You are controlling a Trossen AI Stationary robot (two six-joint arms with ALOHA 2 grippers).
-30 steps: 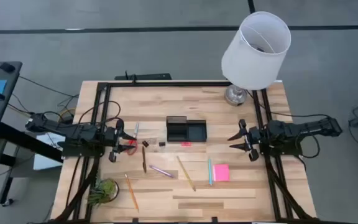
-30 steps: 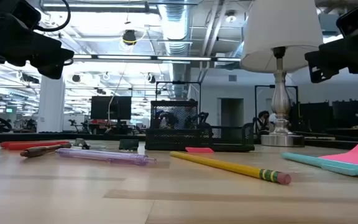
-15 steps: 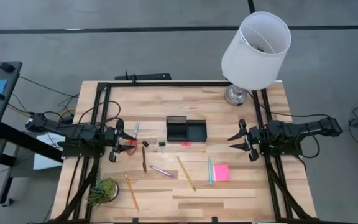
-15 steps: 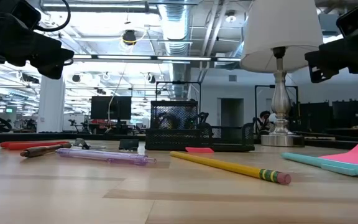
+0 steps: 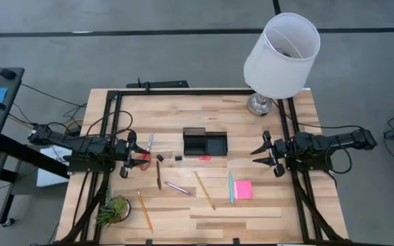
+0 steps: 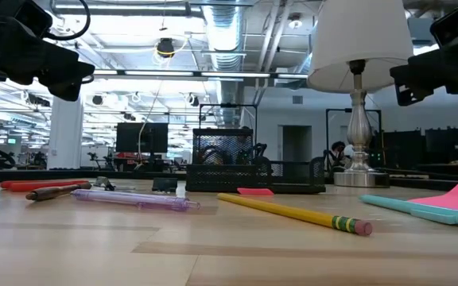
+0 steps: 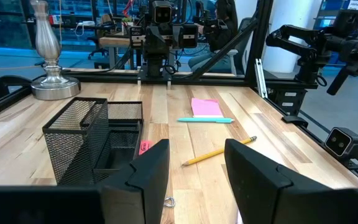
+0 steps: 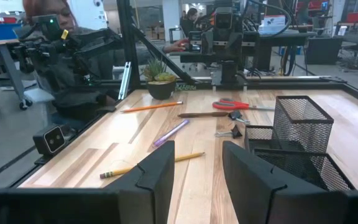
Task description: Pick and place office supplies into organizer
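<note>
The black mesh organizer (image 5: 205,143) stands mid-table. Around it lie red-handled scissors (image 5: 141,156), a brown pen (image 5: 159,174), a purple pen (image 5: 177,187), a yellow pencil (image 5: 204,189), a teal pen (image 5: 230,188), a pink sticky pad (image 5: 243,189), an orange pencil (image 5: 144,210), a pink eraser (image 5: 204,158) and black clips (image 5: 161,157). My left gripper (image 5: 130,156) hovers level over the scissors at the table's left side, open (image 7: 194,180) and touching nothing. My right gripper (image 5: 264,154) hovers level at the right side, open (image 8: 197,180), with nothing between its fingers.
A lamp with a white shade (image 5: 281,55) stands at the far right corner. A small green plant (image 5: 115,210) sits at the near left. A black frame (image 5: 183,92) borders the tabletop. A person (image 8: 55,56) sits beyond the table's near edge.
</note>
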